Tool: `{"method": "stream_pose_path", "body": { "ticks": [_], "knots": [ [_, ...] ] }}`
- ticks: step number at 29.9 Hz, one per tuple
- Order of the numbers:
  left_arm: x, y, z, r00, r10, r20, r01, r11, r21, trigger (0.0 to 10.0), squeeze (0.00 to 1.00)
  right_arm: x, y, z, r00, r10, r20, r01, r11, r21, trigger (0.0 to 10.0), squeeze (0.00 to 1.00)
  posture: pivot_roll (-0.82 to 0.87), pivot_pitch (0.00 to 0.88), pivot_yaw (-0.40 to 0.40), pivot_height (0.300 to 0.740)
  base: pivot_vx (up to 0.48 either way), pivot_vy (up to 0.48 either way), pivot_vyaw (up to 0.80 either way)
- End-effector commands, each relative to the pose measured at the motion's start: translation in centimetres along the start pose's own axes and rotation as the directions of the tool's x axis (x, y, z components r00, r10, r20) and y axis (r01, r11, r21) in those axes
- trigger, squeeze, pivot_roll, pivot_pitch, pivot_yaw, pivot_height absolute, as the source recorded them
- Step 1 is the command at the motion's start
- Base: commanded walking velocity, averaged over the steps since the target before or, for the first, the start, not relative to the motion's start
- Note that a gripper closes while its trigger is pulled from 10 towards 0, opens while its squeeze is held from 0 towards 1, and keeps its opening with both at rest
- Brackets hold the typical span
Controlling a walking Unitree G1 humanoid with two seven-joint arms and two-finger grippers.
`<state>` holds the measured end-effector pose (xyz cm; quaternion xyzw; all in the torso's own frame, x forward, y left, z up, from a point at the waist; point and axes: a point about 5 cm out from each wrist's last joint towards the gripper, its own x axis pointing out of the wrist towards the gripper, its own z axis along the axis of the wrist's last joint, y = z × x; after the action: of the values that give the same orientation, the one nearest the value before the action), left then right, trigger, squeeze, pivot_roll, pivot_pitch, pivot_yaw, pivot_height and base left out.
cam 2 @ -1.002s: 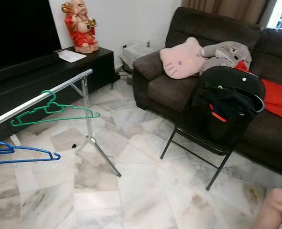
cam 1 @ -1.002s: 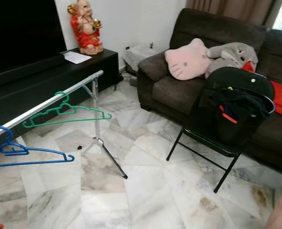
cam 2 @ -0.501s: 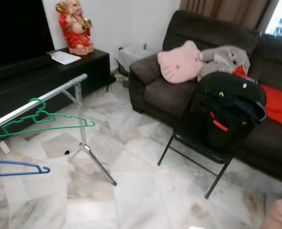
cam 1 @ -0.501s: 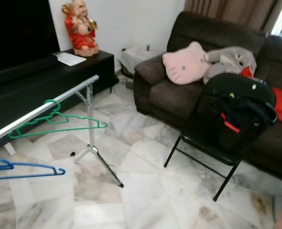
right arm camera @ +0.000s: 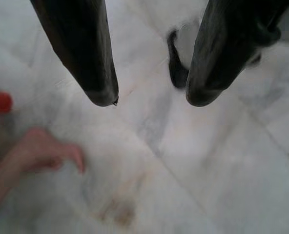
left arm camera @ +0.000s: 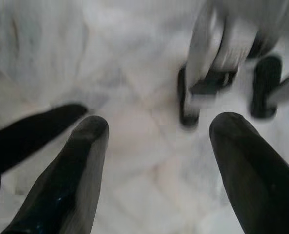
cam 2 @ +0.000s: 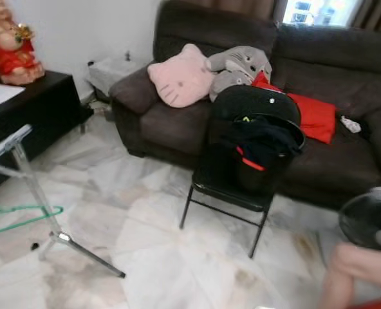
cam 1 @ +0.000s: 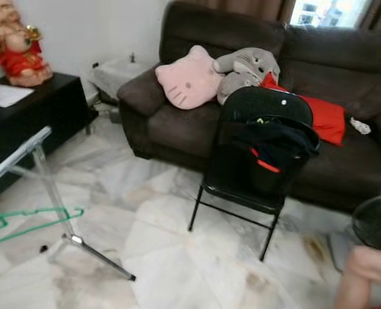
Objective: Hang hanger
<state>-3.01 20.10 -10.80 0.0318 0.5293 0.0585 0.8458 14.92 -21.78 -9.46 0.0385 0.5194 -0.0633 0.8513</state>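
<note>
The green hanger (cam 1: 29,222) hangs low on the silver rack (cam 1: 23,154), far to the robot's left. The robot faces the black chair (cam 1: 255,161) instead, so it could bump it, or the person's foot (right arm camera: 42,151) close by. The left gripper (left arm camera: 154,141) and right gripper (right arm camera: 149,95) are both wide open, holding nothing, over bare floor

A dark brown sofa (cam 1: 197,122) stands by the white wall, a black folding chair (cam 1: 245,174) before it on marble floor (cam 1: 165,257).
</note>
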Motion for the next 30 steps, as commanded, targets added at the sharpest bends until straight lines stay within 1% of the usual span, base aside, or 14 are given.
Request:
{"method": "stream_pose_path", "body": {
  "ticks": [1, 2, 4, 9, 14, 19, 24, 25, 26, 28, 29, 30],
  "knots": [
    [-0.1, -0.8, -0.4, 0.998, -0.061, -0.030, 0.062, 0.998, 0.019, 10.0, 0.00, 0.2, 1.4, 0.6, 0.999, 0.038, 0.020, -0.038, 0.999, -0.007, 10.0, 0.00, 0.09, 0.000, -0.024, 0.740, 0.000, 0.000, -0.74],
    [0.5, -0.4, 0.5, 0.998, -0.059, -0.009, 0.059, 0.998, 0.018, 10.0, 0.00, 0.2, 1.4, 0.6, 0.999, 0.039, 0.019, -0.039, 0.999, -0.008, 10.0, 0.00, 0.09, 0.000, -0.025, 0.740, 0.000, 0.000, -0.74],
    [0.9, 0.0, 1.5, 0.998, -0.057, 0.019, 0.056, 0.998, 0.016, 10.0, 0.00, 0.2, 1.4, 0.6, 0.999, 0.041, 0.019, -0.041, 0.999, -0.011, 10.0, 0.00, 0.09, 0.000, -0.025, 0.740, 0.000, 0.000, -0.74],
    [1.0, 0.1, 1.6, 0.998, -0.055, 0.027, 0.055, 0.998, 0.022, 10.0, 0.00, 0.2, 1.4, 0.6, 0.999, 0.044, 0.023, -0.044, 0.999, -0.006, 10.0, 0.00, 0.09, 0.000, -0.024, 0.740, 0.000, 0.000, -0.73],
    [1.0, 0.1, 1.7, 0.998, -0.059, 0.036, 0.058, 0.998, 0.025, 10.0, 0.00, 0.2, 1.5, 0.7, 0.999, 0.045, 0.030, -0.046, 0.999, 0.003, 10.0, 0.00, 0.09, 0.000, -0.024, 0.740, 0.000, 0.000, 0.00],
    [1.1, 0.3, 2.1, 0.998, -0.033, 0.050, 0.031, 0.999, 0.039, 10.0, 0.00, 0.2, 1.5, 0.7, 0.998, 0.047, 0.034, -0.048, 0.999, 0.006, 10.0, 0.00, 0.09, 0.000, -0.024, 0.740, 0.000, 0.000, 0.00],
    [1.4, 1.0, 2.8, 0.996, 0.041, 0.076, -0.046, 0.997, 0.068, 10.0, 0.00, 0.2, 1.5, 0.7, 0.998, 0.049, 0.039, -0.050, 0.999, 0.015, 10.0, 0.00, 0.10, 0.000, -0.024, 0.740, 0.000, 0.000, 0.00],
    [1.5, 1.3, 3.0, 0.994, 0.076, 0.081, -0.083, 0.992, 0.092, 10.0, 0.00, 0.2, 1.5, 0.7, 0.998, 0.049, 0.040, -0.050, 0.999, 0.015, 10.0, 0.00, 0.10, 0.000, -0.025, 0.740, 0.000, 0.000, 0.00],
    [1.7, 1.8, 3.6, 0.987, 0.123, 0.107, -0.133, 0.986, 0.096, 10.0, 0.00, 0.2, 1.5, 0.7, 0.998, 0.049, 0.040, -0.049, 0.999, 0.013, 10.0, 0.00, 0.10, 0.000, -0.026, 0.740, 0.000, 0.000, 0.00],
    [1.8, 2.3, 4.1, 0.977, 0.167, 0.130, -0.182, 0.976, 0.116, 10.0, 0.00, 0.2, 1.5, 0.7, 0.998, 0.049, 0.040, -0.050, 0.999, 0.011, 10.0, 0.00, 0.10, 0.000, -0.026, 0.740, 0.000, 0.000, 0.00],
    [3.4, 3.1, 8.3, 0.958, 0.193, 0.211, -0.218, 0.971, 0.102, 10.0, 0.00, 0.2, 1.5, 0.7, 0.998, 0.048, 0.040, -0.048, 0.999, 0.011, 10.0, 0.00, 0.09, 0.000, -0.026, 0.740, 0.000, 0.000, 0.00],
    [5.0, 4.0, 14.7, 0.921, 0.220, 0.322, -0.257, 0.963, 0.078, 10.0, 0.00, 0.2, 1.5, 0.7, 0.998, 0.046, 0.041, -0.046, 0.999, 0.011, 10.0, 0.00, 0.10, 0.000, -0.027, 0.740, 0.000, 0.000, 0.00]
  ]
}}
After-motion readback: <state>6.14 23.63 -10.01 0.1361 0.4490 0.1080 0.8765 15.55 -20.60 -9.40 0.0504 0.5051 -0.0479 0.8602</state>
